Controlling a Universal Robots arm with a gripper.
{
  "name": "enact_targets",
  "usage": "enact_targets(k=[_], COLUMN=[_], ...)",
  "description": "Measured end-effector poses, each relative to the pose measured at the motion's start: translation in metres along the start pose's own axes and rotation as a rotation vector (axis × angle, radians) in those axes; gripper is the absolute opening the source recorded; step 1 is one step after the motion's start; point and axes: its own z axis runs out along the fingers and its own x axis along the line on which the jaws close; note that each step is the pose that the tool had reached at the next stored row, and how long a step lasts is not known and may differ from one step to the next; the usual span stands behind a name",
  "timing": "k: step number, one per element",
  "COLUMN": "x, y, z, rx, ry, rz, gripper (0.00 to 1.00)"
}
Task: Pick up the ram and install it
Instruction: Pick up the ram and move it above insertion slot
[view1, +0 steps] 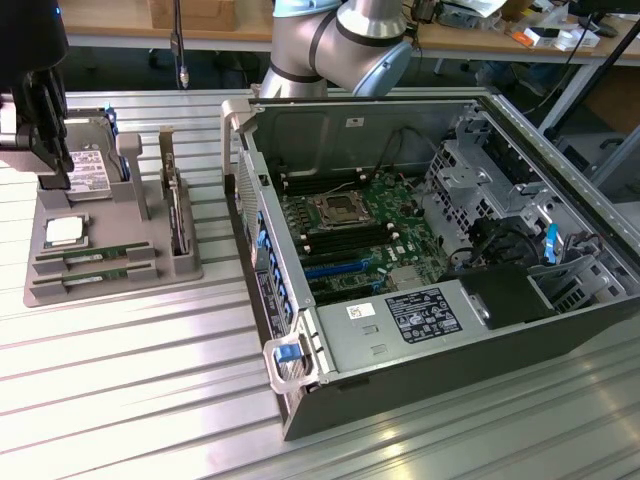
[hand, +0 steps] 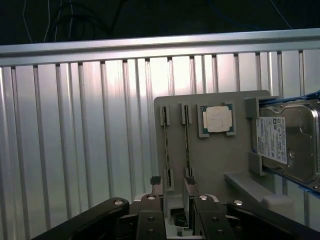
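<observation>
The jaws stand apart and hold nothing, while the gripper (hand: 175, 202) hangs over the gray tray (hand: 220, 160). The ram (hand: 186, 145) lies in its slot on this tray, beside a second stick (hand: 166, 145) of the same kind.

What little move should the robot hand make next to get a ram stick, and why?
Probably ease the gripper straight down toward the ram sticks. Its jaws look open and empty, and it hangs above the gray tray, where both sticks stand in their slots untouched. So nothing is picked up yet, and getting closer seems the safest small step.
</observation>
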Motion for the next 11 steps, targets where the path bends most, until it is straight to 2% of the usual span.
enact_targets(k=[11], x=[0.0001], y=[-0.0003], z=[0.0062], rx=[-0.0001], ry=[0.0001], rz=[0.000], gripper=[0.30])
